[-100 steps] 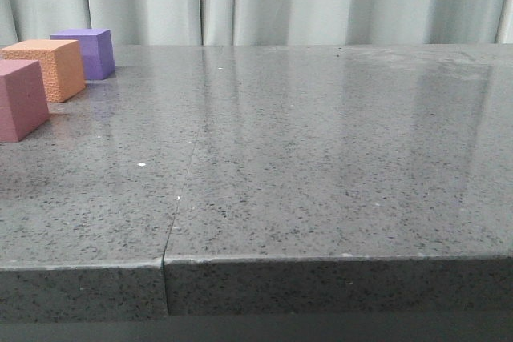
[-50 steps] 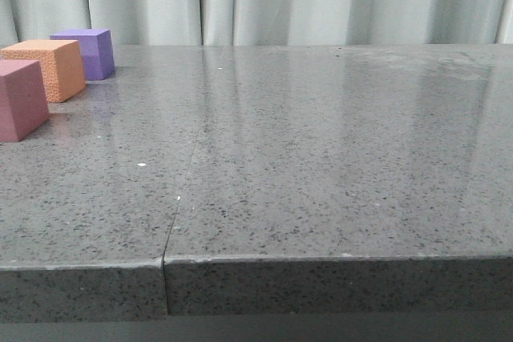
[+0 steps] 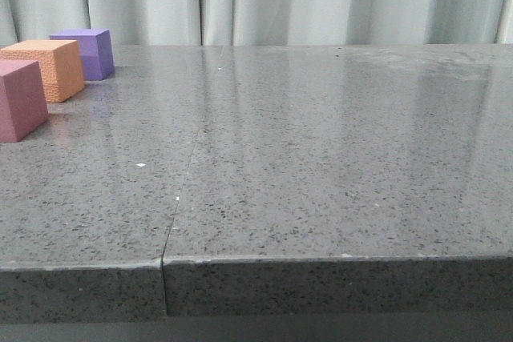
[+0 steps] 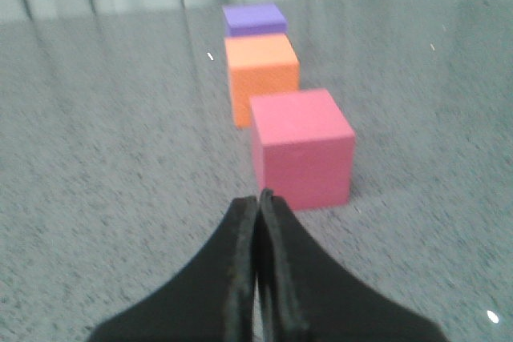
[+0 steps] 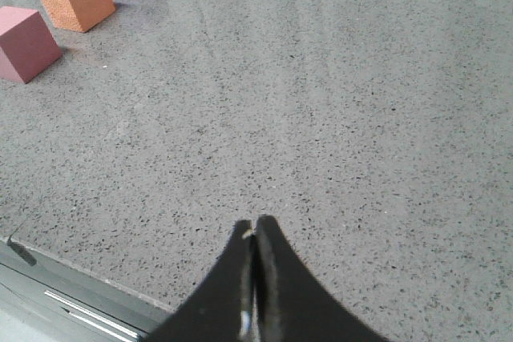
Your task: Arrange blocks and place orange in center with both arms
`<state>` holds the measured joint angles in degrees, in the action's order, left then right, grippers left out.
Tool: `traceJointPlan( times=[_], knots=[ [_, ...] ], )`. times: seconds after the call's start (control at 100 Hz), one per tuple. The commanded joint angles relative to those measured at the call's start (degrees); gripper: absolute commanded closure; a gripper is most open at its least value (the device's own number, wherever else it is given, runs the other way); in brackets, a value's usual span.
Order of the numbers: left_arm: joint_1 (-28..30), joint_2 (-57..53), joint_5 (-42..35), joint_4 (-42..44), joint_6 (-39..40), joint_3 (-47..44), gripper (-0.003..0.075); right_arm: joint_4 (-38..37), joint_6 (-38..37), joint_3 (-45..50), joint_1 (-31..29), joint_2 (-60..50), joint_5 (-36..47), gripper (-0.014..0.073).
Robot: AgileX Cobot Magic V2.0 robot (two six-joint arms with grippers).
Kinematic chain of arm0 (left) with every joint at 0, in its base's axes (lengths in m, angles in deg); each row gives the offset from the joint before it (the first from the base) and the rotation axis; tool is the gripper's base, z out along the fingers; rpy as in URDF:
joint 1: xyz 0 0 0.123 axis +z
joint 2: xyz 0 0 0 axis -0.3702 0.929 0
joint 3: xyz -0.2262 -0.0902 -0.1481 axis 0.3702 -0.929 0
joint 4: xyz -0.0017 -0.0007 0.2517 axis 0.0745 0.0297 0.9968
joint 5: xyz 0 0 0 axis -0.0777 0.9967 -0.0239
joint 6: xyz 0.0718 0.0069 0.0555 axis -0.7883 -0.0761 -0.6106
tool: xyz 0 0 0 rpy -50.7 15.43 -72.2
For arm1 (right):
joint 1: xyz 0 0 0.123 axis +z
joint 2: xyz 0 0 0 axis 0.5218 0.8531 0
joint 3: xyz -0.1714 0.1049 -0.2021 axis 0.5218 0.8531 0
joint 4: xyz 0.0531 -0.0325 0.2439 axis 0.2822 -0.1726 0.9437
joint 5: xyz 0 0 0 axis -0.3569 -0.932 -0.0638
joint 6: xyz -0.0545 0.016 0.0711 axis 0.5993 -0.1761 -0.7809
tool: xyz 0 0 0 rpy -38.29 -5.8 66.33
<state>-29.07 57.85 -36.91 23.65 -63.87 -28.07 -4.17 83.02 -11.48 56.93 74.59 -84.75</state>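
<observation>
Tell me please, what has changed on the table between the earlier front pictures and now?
Nothing visibly changed. In the front view the pink cube, the orange cube and the purple cube stand in the same row at the table's far left, with no arm in that view. Both the left gripper and the right gripper are shut and empty now.

The grey speckled worktop (image 3: 321, 158) is showing a thin seam running from its front edge toward the back, and it is carrying three cubes at about ten o'clock in the front view. The pink cube (image 3: 22, 99) is sitting nearest, the orange cube (image 3: 48, 68) is standing just behind it, and the purple cube (image 3: 86, 52) is lying farthest back, in one row.
</observation>
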Motion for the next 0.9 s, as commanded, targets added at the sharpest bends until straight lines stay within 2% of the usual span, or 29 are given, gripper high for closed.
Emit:
traceJointPlan(
  times=[0.0,0.33,0.51,0.58,0.62,0.89],
  knots=[
    [1.9,-1.9,-9.3,-1.8,-1.8,-0.5,0.0741,-0.1,0.7,-1.5,0.2,0.3,4.2,0.0663],
    [6.6,-15.0,-9.3,-3.7,-1.8,-8.0,0.0741,-0.1,0.7,-1.5,0.2,0.3,4.2,0.0663],
    [7.2,-20.6,-11.1,-5.1,-1.8,-13.7,0.0741,-0.1,0.7,-1.5,0.2,0.3,4.2,0.0663],
    [7.2,-20.7,-13.5,-6.7,-1.8,-15.7,0.0741,-0.1,0.7,-1.5,0.2,0.3,4.2,0.0663],
    [7.2,-20.7,-11.8,-6.7,-1.8,-15.6,0.0741,-0.1,0.7,-1.5,0.2,0.3,4.2,0.0663],
    [7.2,-20.7,-12.2,-6.7,-1.7,-15.6,0.0741,-0.1,0.7,-1.5,0.2,0.3,4.2,0.0663]
  ],
)
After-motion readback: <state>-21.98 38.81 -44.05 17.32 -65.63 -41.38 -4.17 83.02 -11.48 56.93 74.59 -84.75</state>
